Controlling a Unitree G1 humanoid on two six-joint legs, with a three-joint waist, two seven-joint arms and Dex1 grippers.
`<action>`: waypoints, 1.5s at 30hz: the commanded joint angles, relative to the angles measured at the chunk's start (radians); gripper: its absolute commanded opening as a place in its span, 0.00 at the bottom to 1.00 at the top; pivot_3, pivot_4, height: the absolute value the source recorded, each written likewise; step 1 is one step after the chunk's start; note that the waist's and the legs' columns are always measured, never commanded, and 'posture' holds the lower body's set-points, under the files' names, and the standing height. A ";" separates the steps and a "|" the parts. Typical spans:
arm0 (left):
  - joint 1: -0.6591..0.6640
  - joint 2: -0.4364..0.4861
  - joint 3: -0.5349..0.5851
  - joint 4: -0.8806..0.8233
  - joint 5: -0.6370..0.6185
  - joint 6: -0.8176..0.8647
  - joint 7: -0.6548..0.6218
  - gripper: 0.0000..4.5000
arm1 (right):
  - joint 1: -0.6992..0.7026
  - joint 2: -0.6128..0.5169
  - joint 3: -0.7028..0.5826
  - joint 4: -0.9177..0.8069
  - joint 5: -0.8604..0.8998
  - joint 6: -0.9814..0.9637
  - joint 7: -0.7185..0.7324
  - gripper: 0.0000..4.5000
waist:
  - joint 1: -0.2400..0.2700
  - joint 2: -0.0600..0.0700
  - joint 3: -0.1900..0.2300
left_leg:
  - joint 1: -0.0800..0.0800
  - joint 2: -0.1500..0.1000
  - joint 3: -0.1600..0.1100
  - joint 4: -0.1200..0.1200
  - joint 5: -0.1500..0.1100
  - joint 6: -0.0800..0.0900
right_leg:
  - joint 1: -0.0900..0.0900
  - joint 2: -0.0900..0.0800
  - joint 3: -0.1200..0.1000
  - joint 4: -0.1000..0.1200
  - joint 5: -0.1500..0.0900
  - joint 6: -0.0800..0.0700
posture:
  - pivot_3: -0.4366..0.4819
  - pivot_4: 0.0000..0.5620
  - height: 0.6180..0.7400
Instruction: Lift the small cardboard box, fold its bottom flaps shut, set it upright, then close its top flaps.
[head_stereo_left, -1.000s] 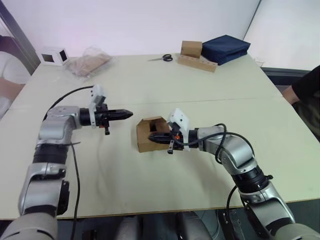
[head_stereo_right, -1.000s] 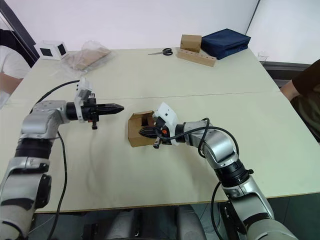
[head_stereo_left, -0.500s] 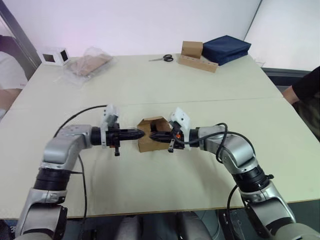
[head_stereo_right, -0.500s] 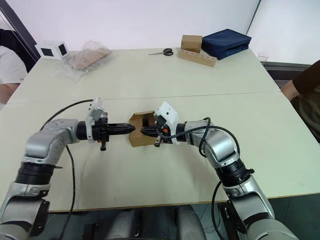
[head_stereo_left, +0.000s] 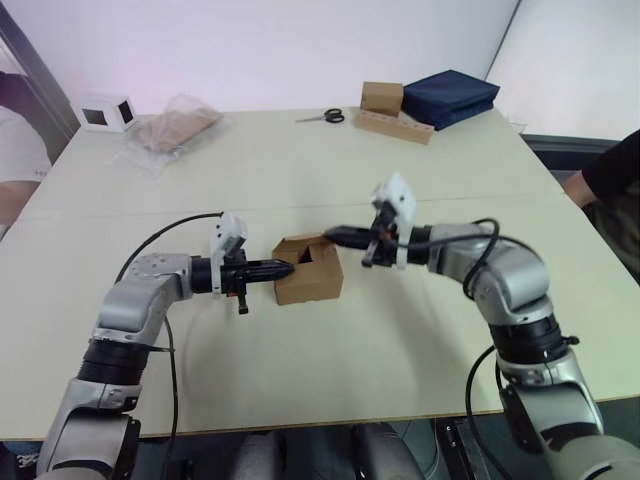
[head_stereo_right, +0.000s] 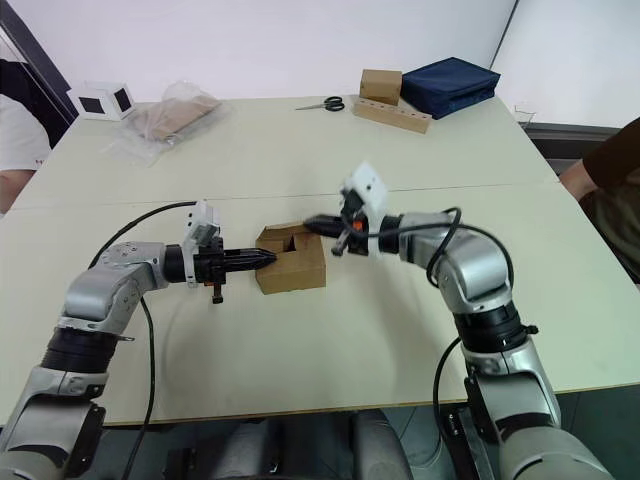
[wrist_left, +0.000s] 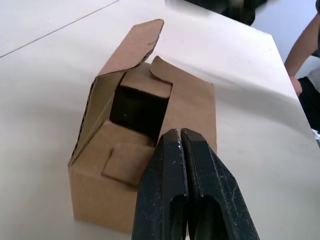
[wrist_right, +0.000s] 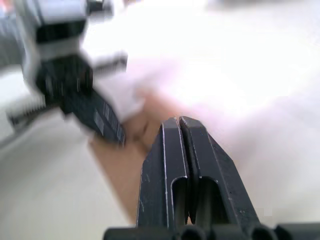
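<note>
Two claws near my small cardboard box (head_stereo_left: 309, 271), which sits mid bench (head_stereo_left: 400, 330) w/ flaps partly open. My left claw (head_stereo_left: 288, 267) is pressed together, tip touching the box's left side. My right claw (head_stereo_left: 329, 233) is pressed together too, just above the box's top right edge.

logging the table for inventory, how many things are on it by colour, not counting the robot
brown: 4, the small cardboard box, block, long strip, bagged cardboard
white: 1, cube with dark window
navy: 1, folded cloth
black-handled: 1, scissors
total: 7
</note>
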 joint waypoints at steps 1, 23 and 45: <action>-0.004 -0.001 -0.006 -0.008 -0.002 -0.002 0.009 0.02 | -0.102 0.030 -0.039 0.144 0.004 -0.056 0.014 0.00 | 0.000 0.000 0.000 | 0.000 0.000 0.000 0.000 0.000 0.000 | 0.000 0.000 0.000 0.000 0.000 0.000 | 0.48 0.27 1.00; 0.005 0.009 0.010 -0.057 -0.027 0.015 0.041 0.02 | -0.170 0.102 0.136 0.426 -0.150 -0.188 0.229 0.00 | -0.001 0.000 0.000 | 0.000 0.000 0.001 0.000 0.000 0.000 | -0.001 0.000 0.000 0.000 0.000 0.000 | 0.48 0.27 1.00; 0.042 0.109 0.076 -0.114 -0.066 0.036 0.021 0.02 | -0.099 0.093 0.159 0.357 -0.194 -0.193 0.227 0.00 | -0.001 0.000 0.000 | 0.000 0.000 0.000 -0.001 0.000 0.000 | -0.001 0.000 0.000 0.000 0.000 0.000 | 0.48 0.27 1.00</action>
